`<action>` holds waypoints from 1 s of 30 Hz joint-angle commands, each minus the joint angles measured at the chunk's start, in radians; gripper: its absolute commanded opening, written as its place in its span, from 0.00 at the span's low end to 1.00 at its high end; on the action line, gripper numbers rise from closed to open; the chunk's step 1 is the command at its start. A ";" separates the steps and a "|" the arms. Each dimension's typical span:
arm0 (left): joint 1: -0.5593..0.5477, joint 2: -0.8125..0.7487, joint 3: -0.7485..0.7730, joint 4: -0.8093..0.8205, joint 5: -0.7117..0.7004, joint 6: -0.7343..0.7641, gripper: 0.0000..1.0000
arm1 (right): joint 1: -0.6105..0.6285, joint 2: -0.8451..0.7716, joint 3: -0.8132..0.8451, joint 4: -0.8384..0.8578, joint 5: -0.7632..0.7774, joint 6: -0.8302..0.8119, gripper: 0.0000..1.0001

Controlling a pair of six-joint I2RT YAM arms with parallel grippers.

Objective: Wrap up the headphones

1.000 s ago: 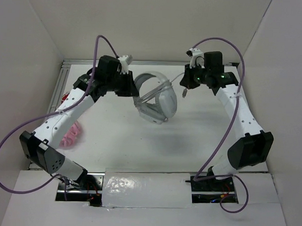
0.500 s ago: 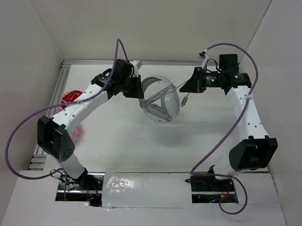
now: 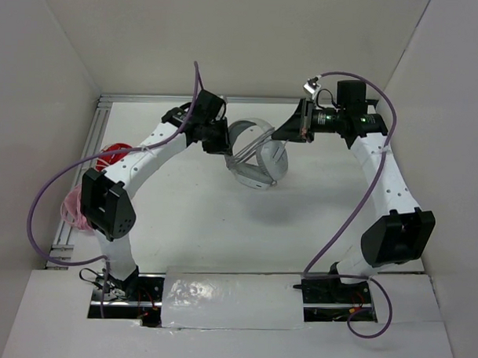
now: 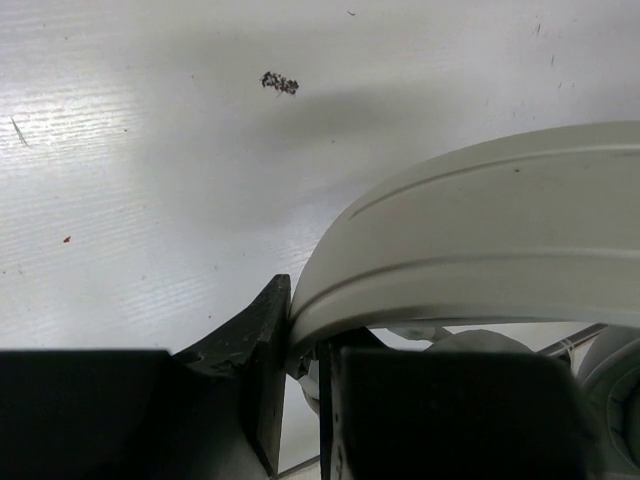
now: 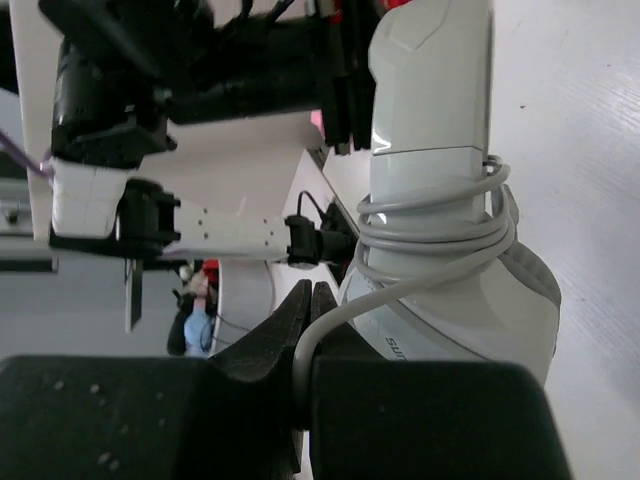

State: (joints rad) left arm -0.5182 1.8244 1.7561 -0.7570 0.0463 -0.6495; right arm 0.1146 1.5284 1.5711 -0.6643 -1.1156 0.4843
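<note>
The light grey-white headphones (image 3: 259, 158) hang above the middle of the table between my two grippers. My left gripper (image 3: 223, 139) is shut on the padded headband (image 4: 470, 230), which arches off to the right in the left wrist view. The thin grey cable (image 5: 425, 230) is coiled a few turns round the arm above an ear cup (image 5: 480, 310). Its free run leads down into my right gripper (image 5: 312, 300), which is shut on it. In the top view the right gripper (image 3: 294, 132) sits just right of the headphones.
Red headphones (image 3: 114, 153) and pink headphones (image 3: 71, 208) lie at the table's left edge, beside the left arm. White walls close in the back and both sides. A metal rail (image 3: 83, 154) runs along the left side.
The left arm has swung its elbow down and inward, carrying the headphones slightly right and back. The right gripper has moved left, closer to the ear cup; the dangling cable end now shows in front of it.
</note>
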 commanded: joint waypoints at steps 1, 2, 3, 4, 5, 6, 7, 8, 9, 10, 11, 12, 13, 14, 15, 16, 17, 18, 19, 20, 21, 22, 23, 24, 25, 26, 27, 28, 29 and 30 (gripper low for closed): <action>0.015 0.015 -0.034 -0.196 -0.137 0.005 0.00 | 0.023 -0.080 0.075 0.158 0.017 0.105 0.00; 0.014 0.009 -0.030 -0.191 -0.122 -0.002 0.00 | 0.036 -0.085 0.066 0.151 0.152 0.109 0.00; 0.015 -0.006 -0.033 -0.177 -0.082 -0.012 0.00 | 0.068 -0.088 0.057 0.146 0.224 0.117 0.00; 0.015 -0.017 -0.035 -0.176 -0.062 -0.037 0.00 | 0.080 -0.100 0.046 0.149 0.293 0.137 0.00; 0.014 -0.023 -0.035 -0.174 -0.056 -0.047 0.00 | 0.098 -0.103 0.026 0.152 0.351 0.143 0.00; 0.014 -0.039 -0.040 -0.170 -0.034 -0.056 0.00 | 0.112 -0.106 0.014 0.154 0.446 0.154 0.00; 0.011 -0.045 -0.041 -0.162 -0.008 -0.070 0.00 | 0.138 -0.109 0.003 0.160 0.473 0.177 0.00; 0.006 -0.051 -0.040 -0.163 -0.002 -0.076 0.00 | 0.151 -0.111 -0.025 0.181 0.497 0.187 0.00; 0.001 -0.057 -0.035 -0.169 -0.009 -0.091 0.00 | 0.161 -0.114 -0.037 0.190 0.563 0.207 0.00; -0.008 -0.057 -0.032 -0.183 -0.008 -0.111 0.00 | 0.187 -0.122 -0.052 0.218 0.603 0.230 0.00; -0.008 -0.060 -0.030 -0.183 -0.002 -0.111 0.00 | 0.206 -0.123 -0.072 0.218 0.650 0.243 0.00; -0.012 -0.063 -0.026 -0.186 -0.002 -0.127 0.00 | 0.224 -0.125 -0.080 0.221 0.698 0.249 0.00; -0.013 -0.066 -0.024 -0.194 0.013 -0.153 0.00 | 0.264 -0.129 -0.085 0.221 0.789 0.252 0.00; -0.016 -0.074 -0.027 -0.186 0.038 -0.173 0.00 | 0.311 -0.128 -0.097 0.206 0.910 0.234 0.00; -0.014 -0.079 -0.033 -0.186 0.038 -0.179 0.00 | 0.312 -0.128 -0.097 0.206 0.912 0.234 0.00; -0.016 -0.086 -0.041 -0.177 0.052 -0.182 0.00 | 0.336 -0.126 -0.100 0.194 1.045 0.225 0.00; -0.016 -0.100 -0.056 -0.156 0.085 -0.188 0.00 | 0.383 -0.125 -0.115 0.186 1.112 0.215 0.00; -0.017 -0.106 -0.066 -0.147 0.096 -0.203 0.00 | 0.405 -0.122 -0.123 0.180 1.178 0.206 0.00; -0.017 -0.114 -0.075 -0.134 0.116 -0.205 0.00 | 0.427 -0.122 -0.143 0.184 1.262 0.189 0.00; -0.019 -0.119 -0.087 -0.114 0.121 -0.210 0.00 | 0.466 -0.123 -0.155 0.187 1.313 0.180 0.00; -0.019 -0.122 -0.089 -0.113 0.124 -0.220 0.00 | 0.490 -0.129 -0.167 0.198 1.353 0.153 0.00; -0.022 -0.122 -0.089 -0.113 0.125 -0.225 0.00 | 0.511 -0.132 -0.192 0.230 1.382 0.122 0.00; -0.022 -0.117 -0.084 -0.114 0.130 -0.229 0.00 | 0.557 -0.134 -0.198 0.233 1.451 0.108 0.00; -0.022 -0.114 -0.083 -0.120 0.132 -0.233 0.00 | 0.577 -0.134 -0.204 0.247 1.477 0.067 0.00; -0.023 -0.109 -0.084 -0.122 0.136 -0.234 0.00 | 0.598 -0.131 -0.206 0.252 1.502 0.044 0.01; -0.022 -0.105 -0.081 -0.125 0.145 -0.242 0.00 | 0.634 -0.119 -0.203 0.247 1.569 0.036 0.02; -0.023 -0.105 -0.086 -0.122 0.148 -0.243 0.00 | 0.649 -0.110 -0.197 0.235 1.599 0.022 0.04; -0.023 -0.106 -0.092 -0.119 0.155 -0.245 0.00 | 0.666 -0.102 -0.195 0.227 1.667 0.017 0.07; -0.022 -0.105 -0.093 -0.116 0.164 -0.249 0.00 | 0.700 -0.082 -0.194 0.223 1.709 0.020 0.09; -0.023 -0.105 -0.098 -0.105 0.171 -0.248 0.00 | 0.712 -0.068 -0.189 0.209 1.744 0.016 0.11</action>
State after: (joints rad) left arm -0.5304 1.7672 1.6550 -0.9165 0.1070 -0.8227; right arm 0.7643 1.4345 1.3735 -0.4953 0.4118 0.5739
